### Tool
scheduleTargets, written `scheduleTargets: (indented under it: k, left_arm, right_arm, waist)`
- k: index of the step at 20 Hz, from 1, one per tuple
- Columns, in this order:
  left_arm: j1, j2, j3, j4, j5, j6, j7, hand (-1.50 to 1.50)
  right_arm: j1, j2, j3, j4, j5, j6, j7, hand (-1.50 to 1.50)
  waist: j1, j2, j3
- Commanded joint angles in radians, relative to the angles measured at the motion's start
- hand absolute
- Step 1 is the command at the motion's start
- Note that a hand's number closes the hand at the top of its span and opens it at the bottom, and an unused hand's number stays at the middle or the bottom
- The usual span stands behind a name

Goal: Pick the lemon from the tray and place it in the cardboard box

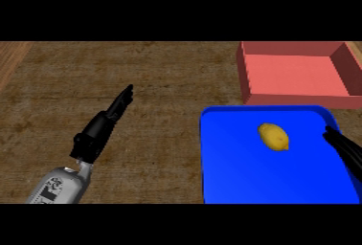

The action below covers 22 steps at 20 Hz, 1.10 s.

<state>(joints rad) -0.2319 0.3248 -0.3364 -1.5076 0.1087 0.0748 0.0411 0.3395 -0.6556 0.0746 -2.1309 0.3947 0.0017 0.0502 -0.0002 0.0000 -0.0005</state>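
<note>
Lemon [274, 136]: lying on the blue tray [240, 167], just beyond its middle — nothing touches it.
Box [297, 72]: reddish, open-topped, just beyond the tray's far edge.
Left hand [106, 119]: over the brown counter [163, 72], left of the tray; fingers straight and pressed together, holding nothing.
Right hand [346, 148]: partly in view at the tray's right rim, near the lemon — spread or closed, cannot tell.

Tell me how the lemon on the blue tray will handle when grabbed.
The lemon is oval and lies on its side, so a nudge would probably roll it. The tray looks smooth, so it may slide. Small against the tray, it is likely light.
</note>
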Motion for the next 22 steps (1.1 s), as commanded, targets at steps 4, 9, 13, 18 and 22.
scheduleTargets:
  k: [4, 9, 13, 18, 22]
  left_arm:
    - [0.014, -0.046, 0.021, 0.012, -0.051, -0.036, 0.001, 0.00]
    - [0.012, -0.077, 0.034, -0.110, -0.088, -0.025, 0.122, 0.00]
    - [0.097, -0.086, 0.060, -0.040, -0.106, -0.078, -0.019, 0.00]
    - [0.074, -0.086, 0.132, -0.079, -0.104, -0.132, 0.034, 0.00]
    - [0.022, -0.100, 0.176, 0.022, -0.108, -0.169, -0.011, 0.00]
  right_arm:
    - [-0.202, 0.101, 0.078, 0.128, 0.099, 0.097, 0.131, -1.50]
    - [-0.149, 0.170, 0.052, 0.218, 0.170, 0.053, 0.011, -1.50]
    - [-0.208, 0.206, 0.018, 0.300, 0.190, 0.044, -0.065, -1.50]
    - [-0.185, 0.249, 0.007, 0.290, 0.255, 0.066, -0.066, -1.50]
    - [-0.315, 0.224, -0.041, 0.349, 0.215, 0.186, -0.038, -1.50]
  waist:
    - [0.005, 0.001, 0.000]
    - [-0.001, -0.001, 0.001]
    - [0.001, 0.000, 0.001]
    - [0.000, -0.001, 0.001]
    - [0.001, 0.001, 0.000]
